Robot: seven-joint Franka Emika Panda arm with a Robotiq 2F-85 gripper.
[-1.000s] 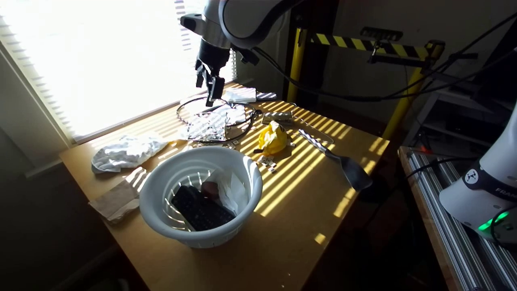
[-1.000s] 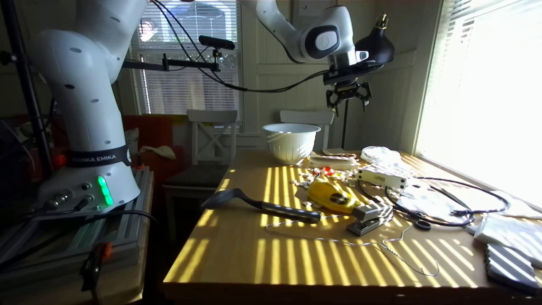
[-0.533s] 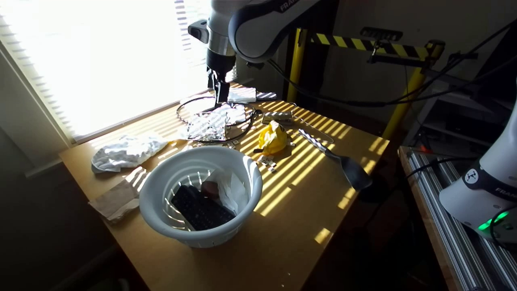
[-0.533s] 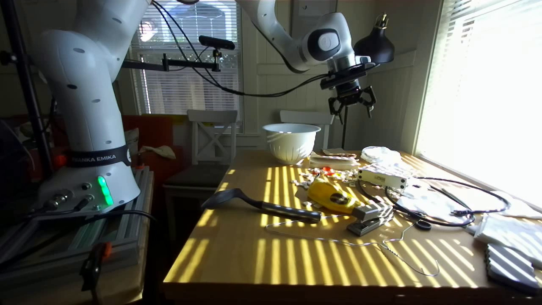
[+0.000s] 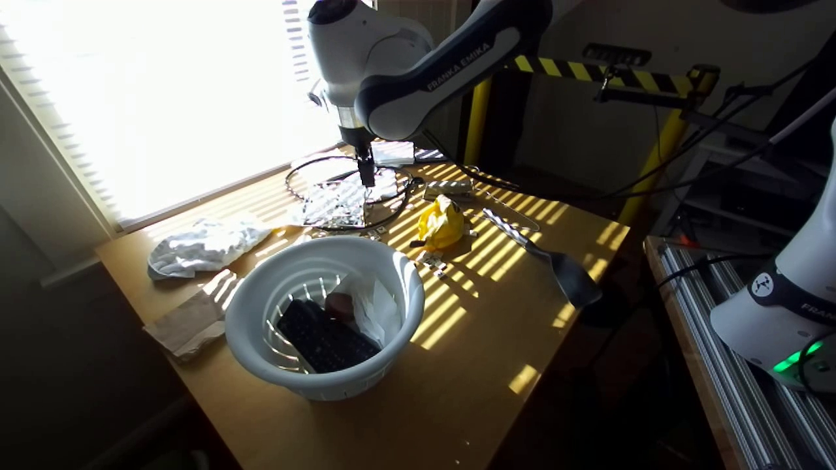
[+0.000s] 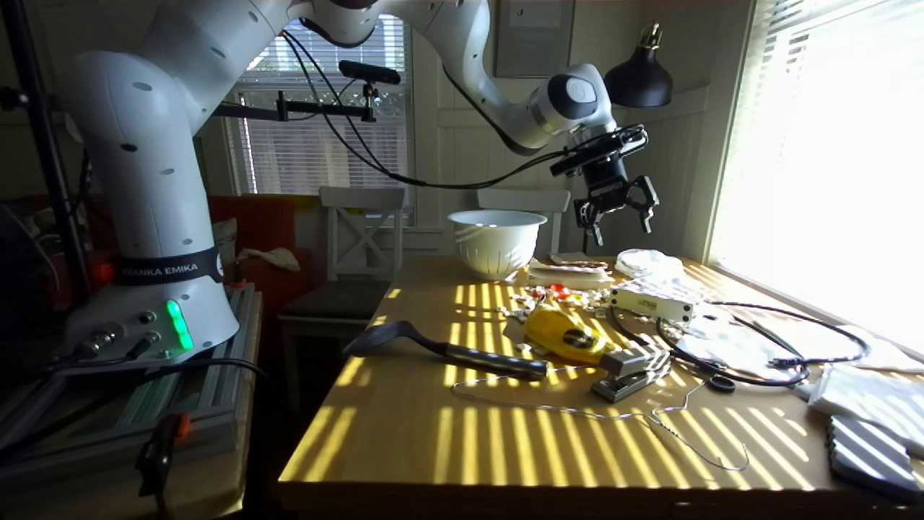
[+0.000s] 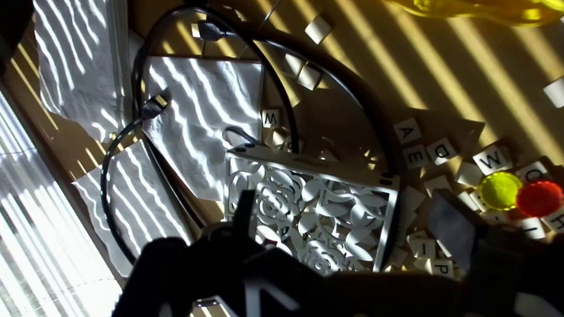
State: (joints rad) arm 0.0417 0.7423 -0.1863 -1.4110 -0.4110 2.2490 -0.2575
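Observation:
My gripper (image 6: 622,231) hangs in the air over the table, jaws spread wide with nothing between them. Below it lies a white box (image 6: 653,305) with a cut-out flower pattern; in the wrist view the box (image 7: 308,171) shows between the two fingers, apart from them. One dark finger (image 7: 246,213) overlaps the box's left part in that view. The grey pad (image 7: 456,224) of the opposite finger appears over scattered letter tiles (image 7: 406,130). A red cap (image 7: 539,198) and a yellow-green cap (image 7: 500,190) rest among the tiles. The box's near side is hidden by the gripper.
A white bowl (image 6: 498,249) holds a black keypad-like thing (image 5: 323,339) and pale paper. A yellow bag (image 6: 559,334), a stapler (image 6: 624,375), a spatula (image 6: 494,361) and thin wire share the table. A black cable (image 7: 104,185) loops by the box, near the window.
The arm has come down over the last second, and the gripper has tilted and shifted toward the white box. Its jaws have stayed open. The things on the table look unmoved.

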